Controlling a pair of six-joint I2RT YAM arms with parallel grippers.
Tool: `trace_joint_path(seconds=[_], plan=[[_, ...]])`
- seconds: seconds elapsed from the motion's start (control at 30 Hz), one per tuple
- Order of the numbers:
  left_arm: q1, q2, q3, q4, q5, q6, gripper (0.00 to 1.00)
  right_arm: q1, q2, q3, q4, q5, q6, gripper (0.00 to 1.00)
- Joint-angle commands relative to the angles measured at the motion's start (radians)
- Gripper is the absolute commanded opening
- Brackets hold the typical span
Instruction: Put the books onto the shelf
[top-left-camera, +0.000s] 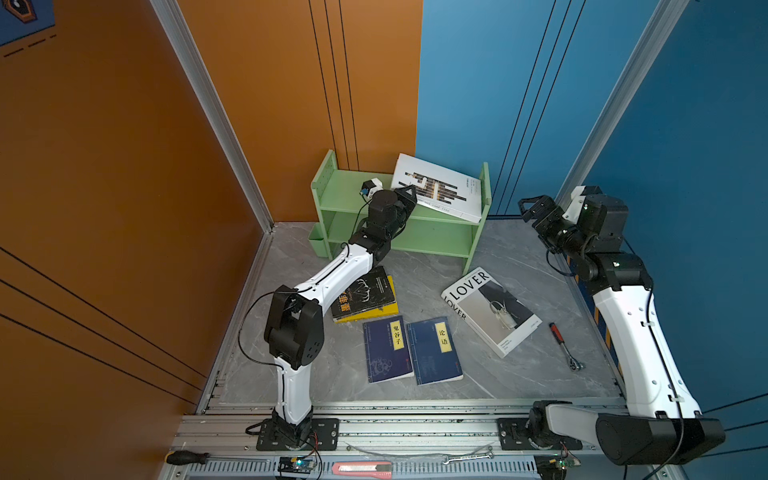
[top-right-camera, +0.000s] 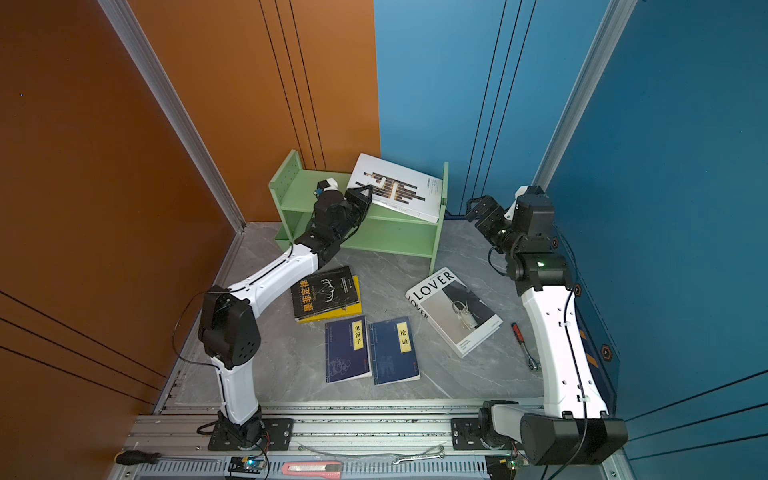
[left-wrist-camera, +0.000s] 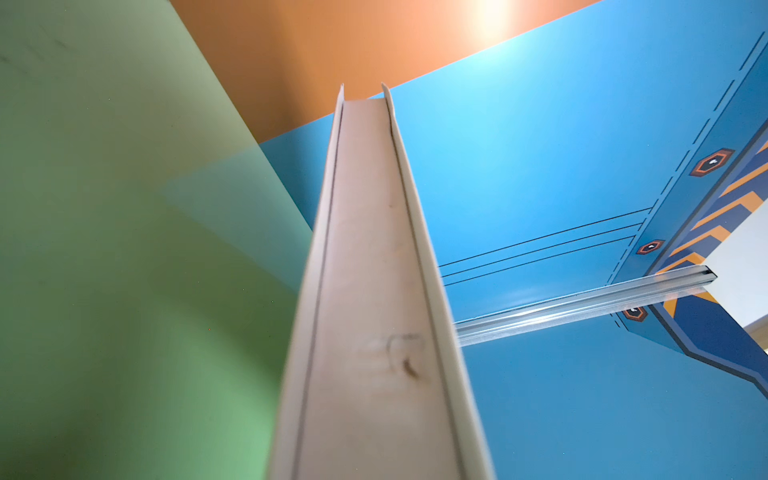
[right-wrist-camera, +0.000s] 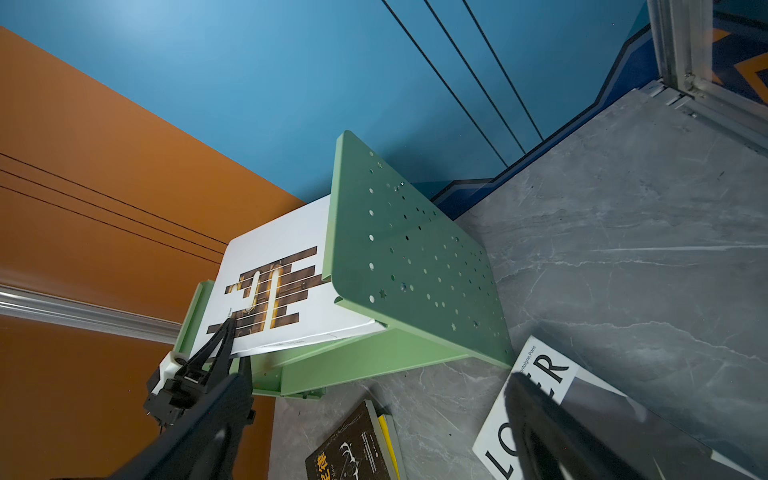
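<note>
Left gripper (top-left-camera: 410, 192) pinches the barred book (top-left-camera: 444, 187), tilted on the shelf (top-left-camera: 419, 241). Released askew, it may slide off. Right gripper (top-left-camera: 525, 210) gapes empty beside the shelf.

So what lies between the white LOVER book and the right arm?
A red-handled metal ratchet wrench, flat on the grey marbled tabletop; both top views show it.

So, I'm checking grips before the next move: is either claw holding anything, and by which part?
The left claw is shut on the black-barred white book, pinching its page edge near a corner. The right claw is open, holding nothing.
</note>
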Motion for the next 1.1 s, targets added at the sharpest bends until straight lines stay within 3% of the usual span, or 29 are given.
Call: trace_joint_path(seconds=[0.0,0.37,0.63,0.73,0.93,1.07], plan=[[-0.022,0.045,0.034,-0.059,-0.003,0.034,0.2,-0.019,-0.013,-0.02,-0.026,-0.029,-0.022,0.98],[-0.011,0.013,-0.031,-0.046,-0.048,-0.008,0.19,-0.025,-0.004,-0.044,-0.003,-0.049,-0.005,0.98],[-0.018,-0.002,-0.049,-0.072,-0.033,-0.004,0.27,0.014,-0.015,-0.08,0.059,-0.071,-0.025,0.98],[-0.022,-0.017,-0.053,-0.108,-0.034,-0.001,0.38,0.048,-0.001,-0.067,0.058,-0.056,-0.043,0.98],[-0.034,-0.063,0.003,-0.331,-0.076,0.073,0.72,0.089,0.008,-0.061,0.054,-0.014,-0.046,0.98],[-0.029,-0.092,0.022,-0.454,-0.093,0.105,0.83,0.107,-0.024,-0.086,0.078,0.045,-0.048,0.99]])
